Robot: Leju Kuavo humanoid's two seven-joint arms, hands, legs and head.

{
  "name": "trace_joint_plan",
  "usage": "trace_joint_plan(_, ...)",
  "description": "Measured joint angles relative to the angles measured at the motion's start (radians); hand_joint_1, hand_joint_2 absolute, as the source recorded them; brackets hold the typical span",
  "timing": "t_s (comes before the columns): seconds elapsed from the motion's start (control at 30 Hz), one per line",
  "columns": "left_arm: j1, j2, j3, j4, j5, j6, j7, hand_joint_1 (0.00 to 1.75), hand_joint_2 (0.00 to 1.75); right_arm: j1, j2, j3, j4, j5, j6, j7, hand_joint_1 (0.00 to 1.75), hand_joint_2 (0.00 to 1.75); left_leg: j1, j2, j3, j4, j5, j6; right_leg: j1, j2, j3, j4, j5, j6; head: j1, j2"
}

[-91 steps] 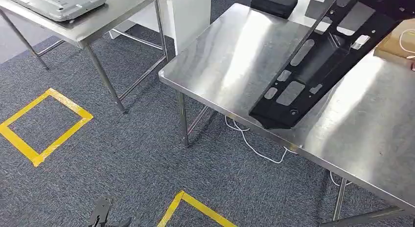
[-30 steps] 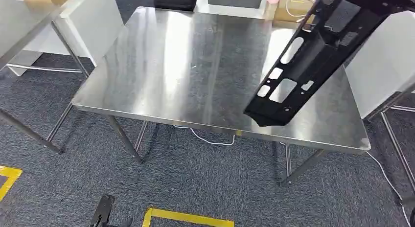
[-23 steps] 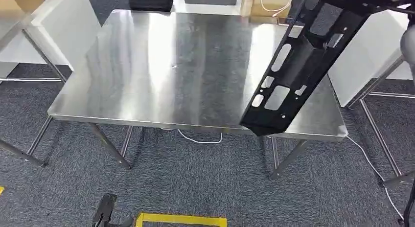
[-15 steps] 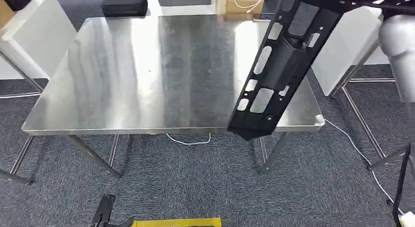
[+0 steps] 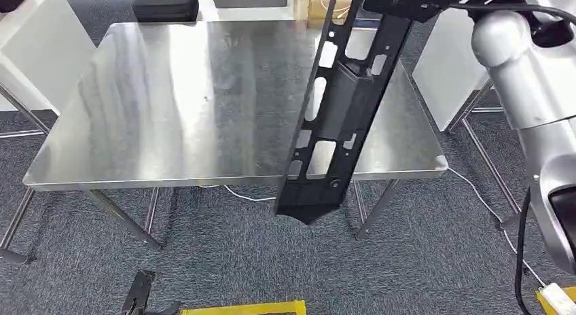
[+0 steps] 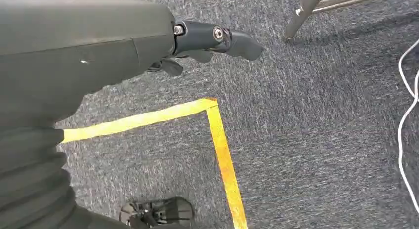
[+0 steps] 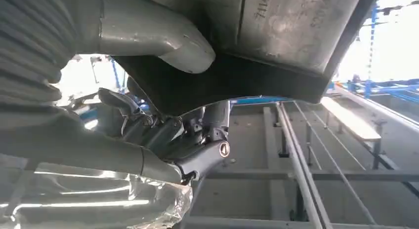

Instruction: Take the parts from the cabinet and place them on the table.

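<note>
Part: long black stamped-metal bracket with cut-out slots [image 5: 333,118], hanging nearly upright from its top end; its lower tip hangs past the near edge of the bare stainless-steel table [image 5: 170,104], not resting on it
Right hand: right hand [image 7: 163,140] holds the bracket's upper end; in the right wrist view the thick grey thumb [image 7: 163,39] presses one face of the dark sheet and the darker fingers [image 7: 202,157] curl in behind it
Left hand: left hand [image 6: 212,39] hangs over grey carpet with yellow floor tape [image 6: 217,140]; fingers apart, holding nothing
Handling, as a judgement: stiff sheet metal, probably fairly heavy for one hand; held at one end it will likely swing and lever against the grasp; painted faces may be slippery and the edges thin
Where to hold: nearer the middle, by the raised centre rib or a slot edge, would likely balance it better; set the low tip on the table first
</note>
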Motion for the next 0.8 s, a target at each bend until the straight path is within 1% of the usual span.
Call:
trace_joint_plan(0.17, 0.002, 0.0, 0.0, 0.0, 0.0, 0.002, 0.0, 0.0, 1.75, -0.014, 0.031, 0.001, 0.034, -0.005, -0.003, -0.003, 1.75, 1.75, -0.001, -0.001, -0.002, 0.0, 0.002, 0.004, -0.001, -0.002, 0.002, -0.006, 0.004, 0.006, 0.0, 0.0)
trace_joint_plan(0.57, 0.005, 0.0, 0.0, 0.0, 0.003, 0.004, 0.001, 0.0, 1.75, -0.029, 0.082, 0.012, 0.087, 0.016, -0.028, -0.002, 1.75, 1.75, -0.001, -0.001, -0.002, 0.0, 0.002, 0.005, 0.0, -0.002, 0.001, -0.006, 0.005, 0.007, 0.0, 0.0)
trace_joint_plan(0.8, 0.006, 0.0, 0.0, 0.002, 0.003, 0.005, 0.001, 0.0, 1.75, -0.052, 0.093, 0.014, 0.119, 0.013, -0.029, 0.003, 1.75, 1.75, 0.0, -0.001, -0.002, 0.0, 0.003, 0.005, 0.0, -0.002, 0.001, -0.006, 0.005, 0.007, 0.0, 0.0)
